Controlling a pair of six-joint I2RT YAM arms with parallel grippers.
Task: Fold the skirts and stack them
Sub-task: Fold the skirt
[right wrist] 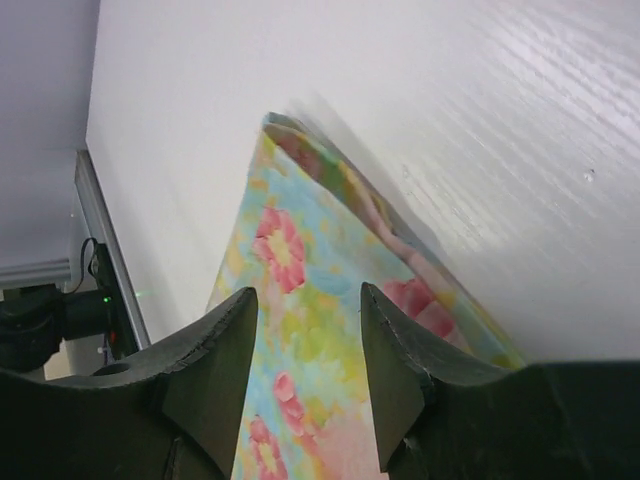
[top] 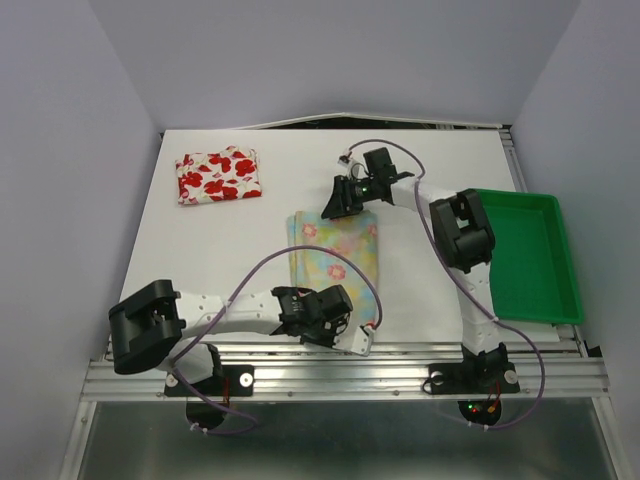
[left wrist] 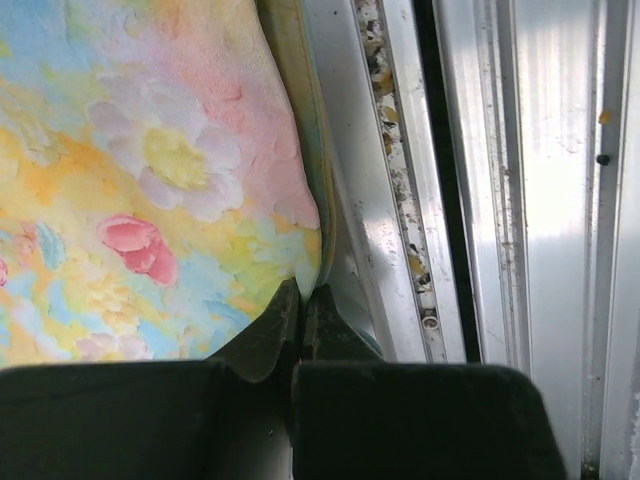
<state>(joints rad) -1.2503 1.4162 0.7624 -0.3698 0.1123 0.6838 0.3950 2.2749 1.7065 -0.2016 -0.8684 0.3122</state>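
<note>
The pale yellow skirt [top: 333,249] with pastel flowers lies in the middle of the table. My left gripper [top: 340,308] is at its near edge and is shut on a corner of it [left wrist: 300,262]. My right gripper [top: 333,203] is open just above the skirt's far edge; in the right wrist view the skirt [right wrist: 310,330] shows between the fingers [right wrist: 225,345]. The white skirt [top: 218,175] with red flowers lies folded at the far left, away from both grippers.
A green plastic tray [top: 530,255] stands at the right edge of the table. A metal rail [left wrist: 500,200] runs along the table's near edge, right beside my left gripper. Walls close in the left, right and back.
</note>
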